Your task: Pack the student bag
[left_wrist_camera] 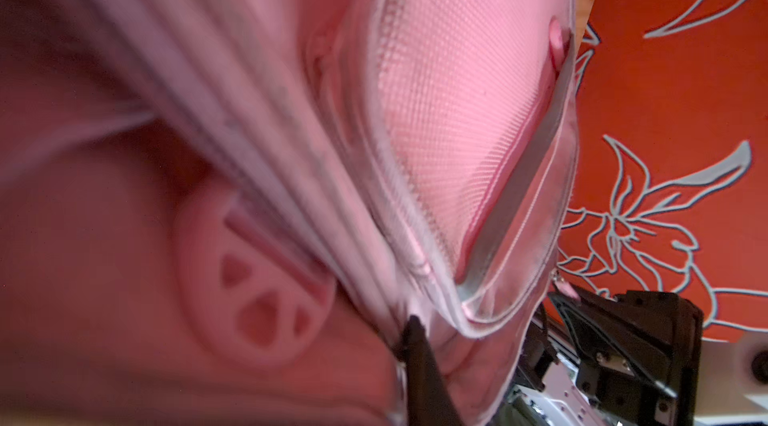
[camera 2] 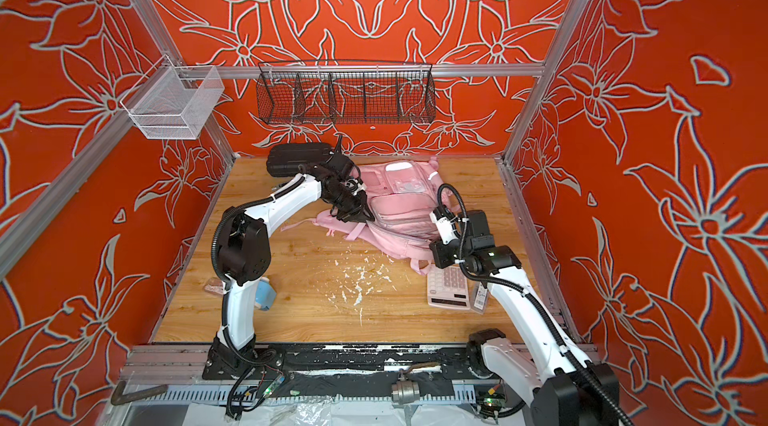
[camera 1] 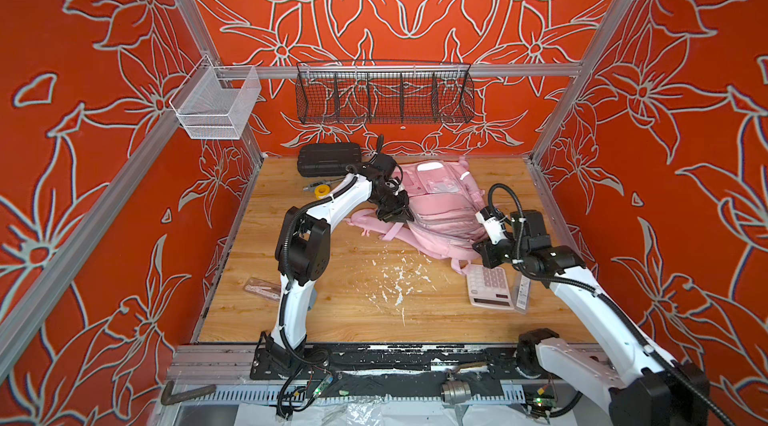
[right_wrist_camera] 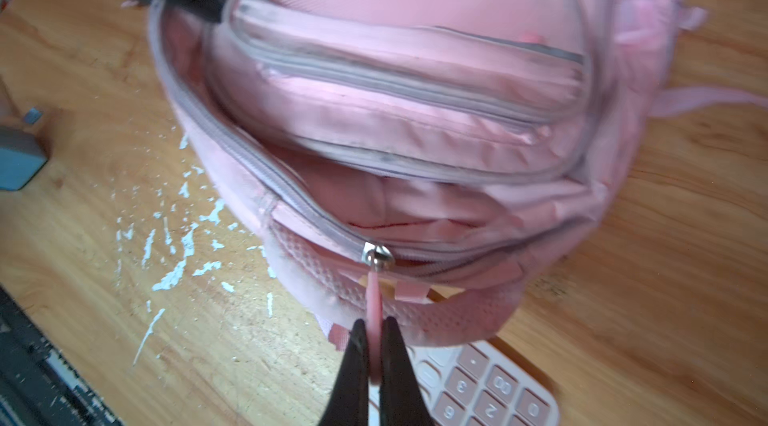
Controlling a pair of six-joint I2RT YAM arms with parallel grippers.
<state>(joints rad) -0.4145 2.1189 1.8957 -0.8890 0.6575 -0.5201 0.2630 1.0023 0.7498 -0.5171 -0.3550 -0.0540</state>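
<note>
The right gripper (right_wrist_camera: 372, 324) is clamped on the pink zipper pull (right_wrist_camera: 375, 299) of the student bag (right_wrist_camera: 415, 70), pinching the strip between its two black fingers just below the metal slider (right_wrist_camera: 377, 256). On one side of the slider the main zip gapes, showing pink lining. The left gripper (camera 1: 395, 214) presses into the bag's opposite edge at the zip. Only one fingertip shows in its wrist view, so I cannot tell how wide it stands.

The bag lies front pockets up toward the back right of the wooden table (camera 1: 353, 320), between the two grippers. Its near end overlaps the edge of a pink-keyed calculator (right_wrist_camera: 490, 390), where the digits 3, 2, 0 and 6 can be read. A clear packet (camera 1: 523, 293) just beside the calculator carries a label too small to read. A black case (camera 1: 328, 159) sits at the back, left of the bag.
</note>
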